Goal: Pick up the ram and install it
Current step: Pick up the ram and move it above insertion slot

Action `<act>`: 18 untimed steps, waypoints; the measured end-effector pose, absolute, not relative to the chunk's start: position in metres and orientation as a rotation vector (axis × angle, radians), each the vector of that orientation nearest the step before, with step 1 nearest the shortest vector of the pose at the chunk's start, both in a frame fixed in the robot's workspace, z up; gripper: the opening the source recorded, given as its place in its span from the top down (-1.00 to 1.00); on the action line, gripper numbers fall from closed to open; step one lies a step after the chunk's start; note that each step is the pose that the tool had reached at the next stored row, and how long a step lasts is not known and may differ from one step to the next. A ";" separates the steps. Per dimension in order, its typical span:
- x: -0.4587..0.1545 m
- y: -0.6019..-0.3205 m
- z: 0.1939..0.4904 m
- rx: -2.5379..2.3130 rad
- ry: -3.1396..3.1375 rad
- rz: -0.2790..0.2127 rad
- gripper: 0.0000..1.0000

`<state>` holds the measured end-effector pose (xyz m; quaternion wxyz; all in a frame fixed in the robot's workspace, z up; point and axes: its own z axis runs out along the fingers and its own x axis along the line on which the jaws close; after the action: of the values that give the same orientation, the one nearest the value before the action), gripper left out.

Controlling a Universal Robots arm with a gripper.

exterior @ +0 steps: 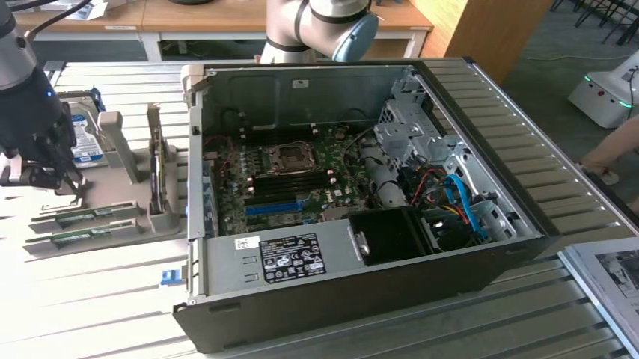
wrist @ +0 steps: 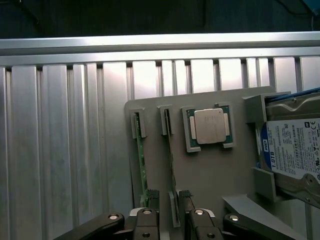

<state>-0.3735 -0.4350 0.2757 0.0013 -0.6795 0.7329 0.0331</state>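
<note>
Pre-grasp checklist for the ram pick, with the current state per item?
1. Fingers of the gripper apart: ok, there is a visible gap.
2. The thin green ram stick is lined up with that gap: ok, its near end sits between the fingertips.
3. The neighbouring green stick is clear of the fingers: cannot tell, it ends close beside one fingertip.
4. Target stick seated on edge in the grey plastic holder tray: ok.
5. The black open computer case has its side off, board exposed: ok.
6. Black memory slots free of obstruction: cannot tell.
</note>
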 end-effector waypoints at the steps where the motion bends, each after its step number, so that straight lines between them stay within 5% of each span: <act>1: -0.374 -0.435 0.275 -2.133 2.301 0.104 0.41; 18: -0.374 -0.435 0.264 -2.133 2.301 0.104 0.41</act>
<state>-0.3735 -0.4350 0.2641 0.0012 -0.6795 0.7329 0.0331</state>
